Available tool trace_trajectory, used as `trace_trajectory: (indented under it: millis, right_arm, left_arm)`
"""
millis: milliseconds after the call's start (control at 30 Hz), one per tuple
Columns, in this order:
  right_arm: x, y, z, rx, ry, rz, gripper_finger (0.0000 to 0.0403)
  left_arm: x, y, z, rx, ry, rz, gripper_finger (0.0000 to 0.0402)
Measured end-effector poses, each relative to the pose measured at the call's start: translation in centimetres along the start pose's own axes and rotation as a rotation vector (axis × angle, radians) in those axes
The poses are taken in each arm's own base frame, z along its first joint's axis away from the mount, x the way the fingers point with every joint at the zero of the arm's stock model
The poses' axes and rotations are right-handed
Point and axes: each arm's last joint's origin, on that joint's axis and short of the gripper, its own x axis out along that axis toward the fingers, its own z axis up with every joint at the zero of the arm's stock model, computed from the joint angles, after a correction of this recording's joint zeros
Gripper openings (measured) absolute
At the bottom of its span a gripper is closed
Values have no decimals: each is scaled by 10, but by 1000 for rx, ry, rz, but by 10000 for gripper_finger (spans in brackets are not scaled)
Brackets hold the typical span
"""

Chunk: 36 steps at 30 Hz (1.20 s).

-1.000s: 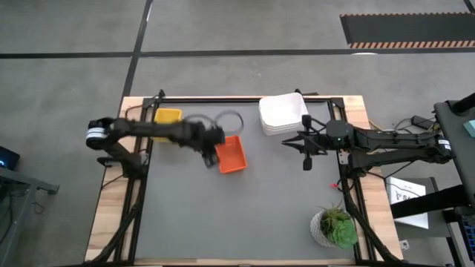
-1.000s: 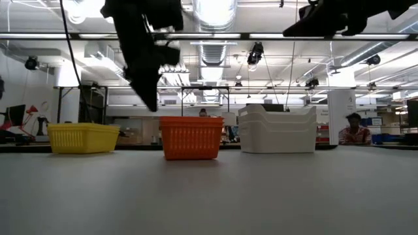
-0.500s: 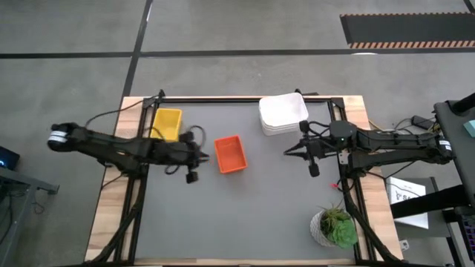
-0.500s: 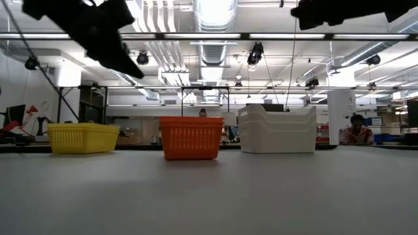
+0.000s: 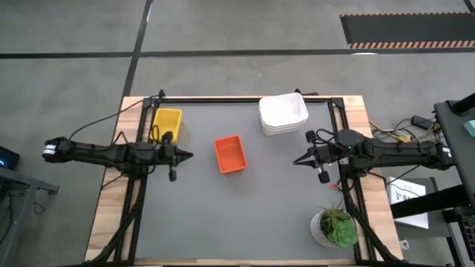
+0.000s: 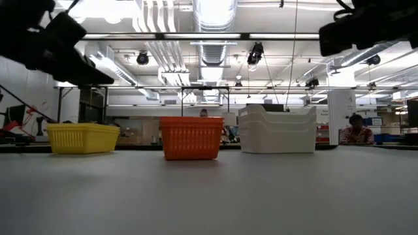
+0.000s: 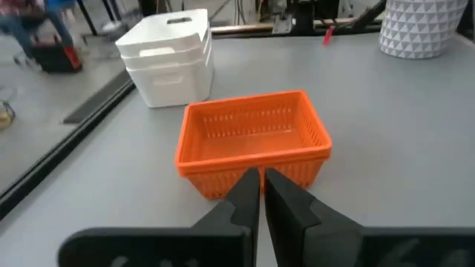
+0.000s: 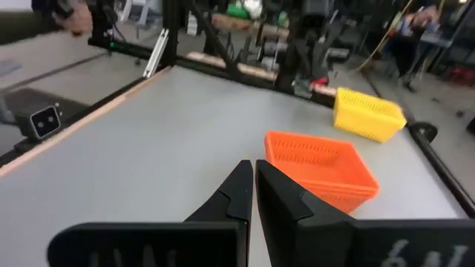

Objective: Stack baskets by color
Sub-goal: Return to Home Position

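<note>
A yellow basket rests on its base at the table's far left. An orange basket stands near the middle, also seen as the orange basket in the left wrist view. A stack of white baskets stands at the far side. My left gripper hovers level and shut, just left of the orange basket, holding nothing. My right gripper is shut and empty, pointing level across the table from the right, below the white stack in the high view.
A potted green plant in a white pot stands at the near right corner. Black frame rails run along the table's left and right sides. Bare grey tabletop stretches across the near half.
My left gripper has drawn back from above the orange basket toward the table's left edge, rising and tipping from pointing down to nearly level. My right gripper has pulled back a little toward the right edge and sunk. The baskets have stayed in place.
</note>
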Motion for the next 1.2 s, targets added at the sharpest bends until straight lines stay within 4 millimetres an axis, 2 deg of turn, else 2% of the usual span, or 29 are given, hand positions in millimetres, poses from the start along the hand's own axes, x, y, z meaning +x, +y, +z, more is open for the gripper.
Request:
trace_trajectory:
  millis: [167, 267, 500, 567, 633, 833, 1000, 1200]
  right_arm:
    - [-27, 11, -7, -112, -169, -77, 13]
    - [-34, 14, -16, -128, -197, -160, 13]
    - [-46, 20, -30, -169, -289, -258, 13]
    - [-41, 20, -42, -151, -225, -253, 13]
    - [-40, 19, -40, -149, -233, -290, 13]
    - [-33, 17, -62, -81, -155, -422, 13]
    - [-32, 17, -64, -24, -146, -416, 13]
    - [-32, 17, -63, -60, -146, -418, 13]
  left_arm:
    - [-6, 2, -19, 23, -96, 0, 6]
    - [-9, 2, -27, 15, -143, 1, 6]
    - [-16, 3, -22, 78, -258, -24, 6]
    - [-16, 3, -22, 81, -268, -22, 6]
    - [-17, 3, -22, 78, -277, -22, 6]
    - [-16, 3, -23, 71, -259, -22, 6]
    - [-13, 2, -25, 116, -232, -20, 6]
    - [-11, 1, -26, 119, -213, -22, 6]
